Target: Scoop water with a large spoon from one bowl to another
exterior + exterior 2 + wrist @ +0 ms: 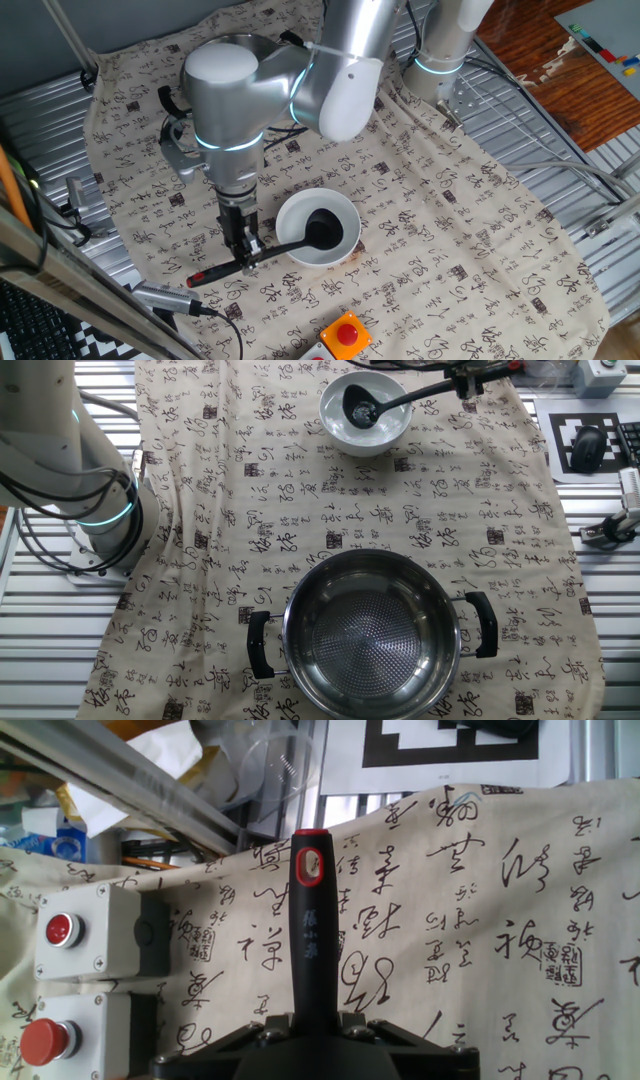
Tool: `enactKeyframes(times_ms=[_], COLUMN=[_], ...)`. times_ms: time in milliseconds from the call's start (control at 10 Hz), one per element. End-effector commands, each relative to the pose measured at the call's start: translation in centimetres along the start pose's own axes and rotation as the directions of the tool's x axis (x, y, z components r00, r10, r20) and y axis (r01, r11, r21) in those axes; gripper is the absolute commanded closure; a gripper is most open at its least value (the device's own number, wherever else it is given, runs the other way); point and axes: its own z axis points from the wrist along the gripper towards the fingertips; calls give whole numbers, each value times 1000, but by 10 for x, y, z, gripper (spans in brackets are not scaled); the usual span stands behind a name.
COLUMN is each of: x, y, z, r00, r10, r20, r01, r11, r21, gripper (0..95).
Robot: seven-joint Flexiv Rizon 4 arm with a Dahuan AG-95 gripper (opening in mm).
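While the gripper (pixel 247 252) stands closed on the handle of the large spoon (pixel 262 251), its cup sits in the white bowl (pixel 345 218). Judged step: scooping. Next, a level lift and carry to the steel bowl (pixel 371 680), well apart.

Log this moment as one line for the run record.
end effector: shut on black ladle handle | ladle cup: inside plain white bowl | shiny steel bowl with black handles: apart, no ladle in it

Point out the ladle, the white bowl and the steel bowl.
ladle (pixel 322 230): one fixed view, on its black cup inside the bowl.
white bowl (pixel 392 428): the other fixed view, on its outer wall.
steel bowl (pixel 372 556): the other fixed view, on its far rim.
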Motion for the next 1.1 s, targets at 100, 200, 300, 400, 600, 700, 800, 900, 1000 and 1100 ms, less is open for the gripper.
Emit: enactKeyframes(times_ms=[100, 200, 300, 400, 600, 700, 800, 900, 1000, 1100], x=[0, 0, 1, 1, 2, 2, 1, -1, -4, -5], y=[1, 3, 5, 6, 10, 11, 11, 12, 16, 18], z=[0, -2, -3, -3, -5, -5, -5, -6, -8, -9], r00=[1000, 1000, 1000, 1000, 1000, 1000, 1000, 1000, 1000, 1000], r10=[-2, -1, 0, 1, -5, -8, -9, -10, -11, -10], r20=[2, 2, 2, 3, 4, 4, 4, 5, 5, 6], r01=[2, 1, 0, -1, 5, 8, 9, 10, 11, 11], r11=[1000, 1000, 1000, 1000, 1000, 1000, 1000, 1000, 1000, 1000], r21=[-1, -2, -2, -5, -2, -3, -4, -8, -11, -12], gripper=[950, 950, 950, 950, 950, 950, 950, 950, 950, 950])
